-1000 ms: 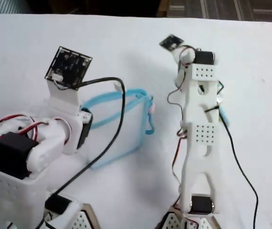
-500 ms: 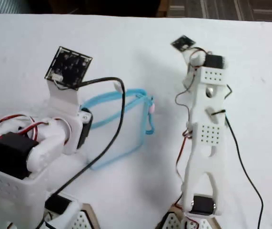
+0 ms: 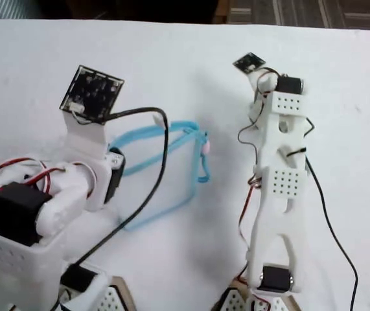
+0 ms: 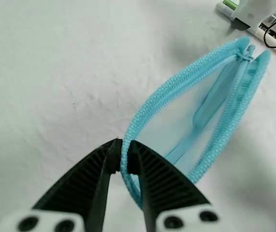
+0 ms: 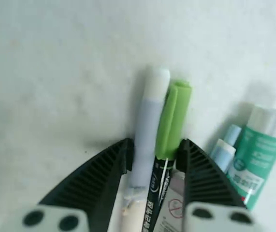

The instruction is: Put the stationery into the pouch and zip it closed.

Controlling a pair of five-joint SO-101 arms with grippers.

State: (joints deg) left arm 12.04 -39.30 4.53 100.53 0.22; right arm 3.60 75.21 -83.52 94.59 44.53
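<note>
Nearest me, on the left, the left arm's tool is biting down on the near rim of the pale blue pouch, right on the zipper tape. To my eye it is pinning that edge so the mouth is gaping and the pouch is not sliding when something gets pushed in. The pouch is standing upright on the white tabletop between the two arms, unzipped, its slider sitting at the far end of the opening, and nothing seems to be inside it so far.

Farther out and to the right, the right arm is stretching over the tabletop, and its tool is squeezing two pens lying side by side, one whitish-blue, one green-capped, a finger pressing on each outer flank. Taking both together looks like a way to save a trip. Just beside them a green-labelled glue stick and a small pale blue piece are waiting.
</note>
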